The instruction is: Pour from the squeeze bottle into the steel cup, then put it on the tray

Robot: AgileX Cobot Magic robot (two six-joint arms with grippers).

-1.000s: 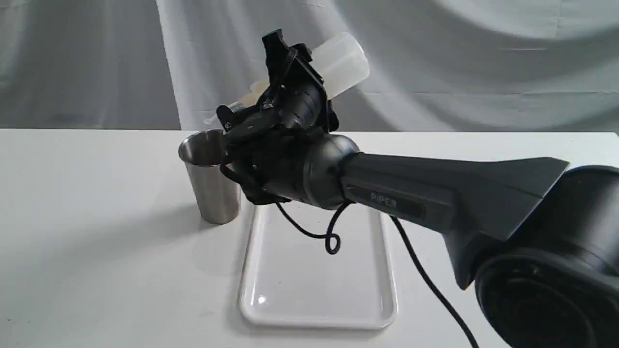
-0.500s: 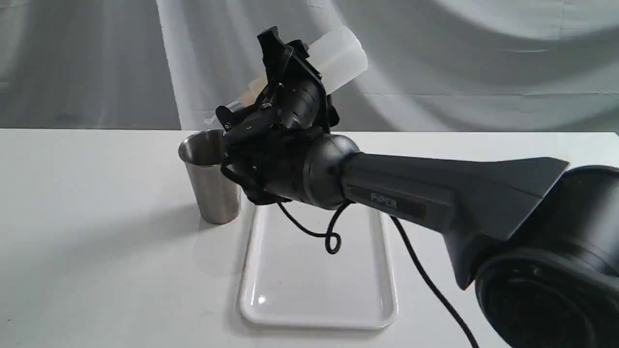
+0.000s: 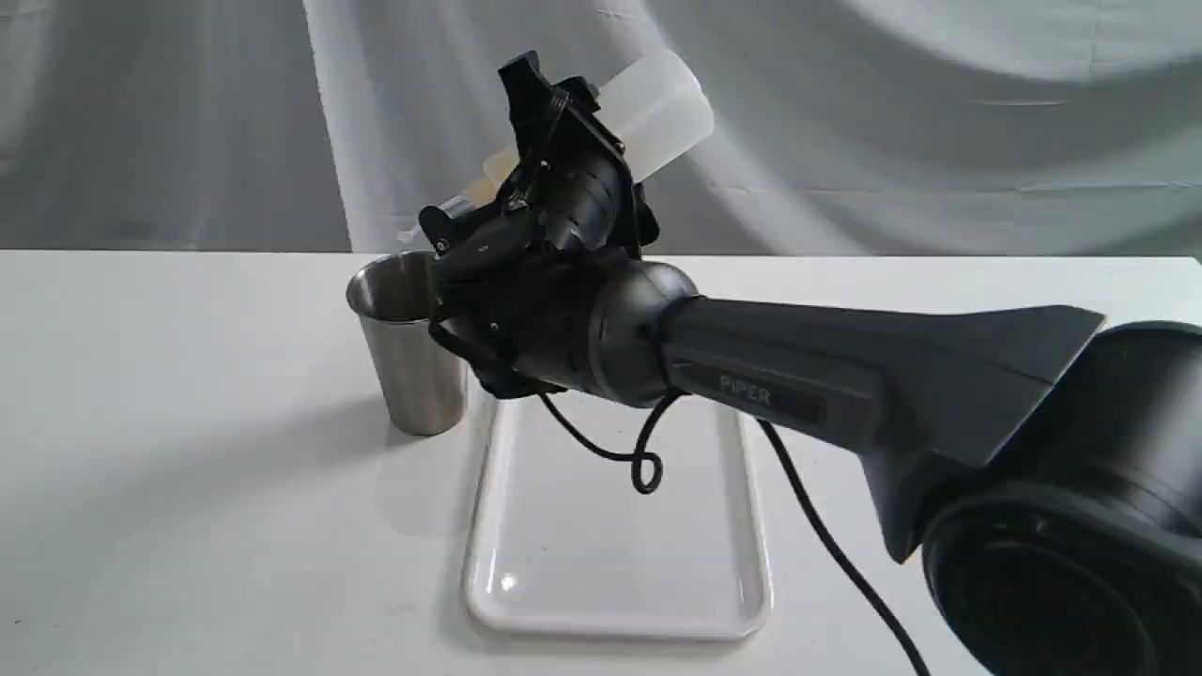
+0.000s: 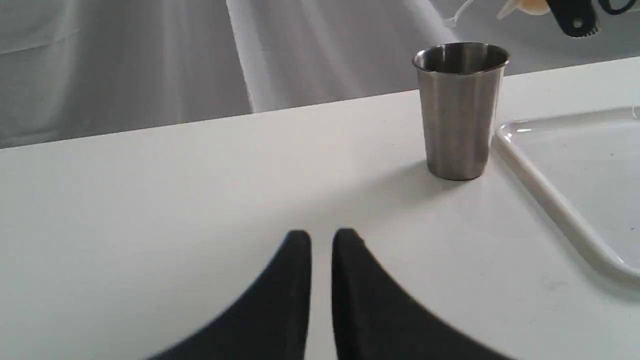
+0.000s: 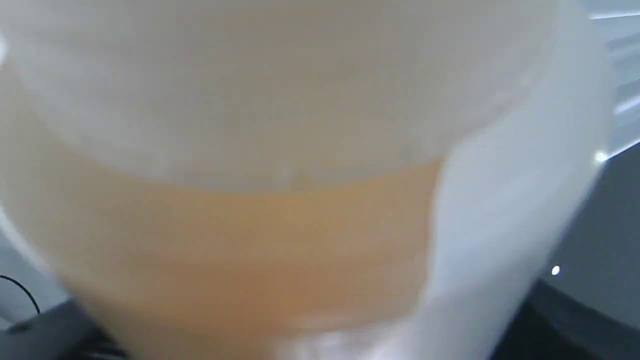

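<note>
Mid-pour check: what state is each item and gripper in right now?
squeeze bottle: tilted nozzle-down above the steel cup, amber liquid inside.
steel cup: upright on the table, beside the tray.
tray: flat on the table, bottle not on it.
right gripper: closed on the squeeze bottle.
left gripper: nearly shut, holding nothing.

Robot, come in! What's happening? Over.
Right tool gripping bottle; left tool shut, empty. Bottle tilted, nozzle over cup. Nothing on tray.
</note>
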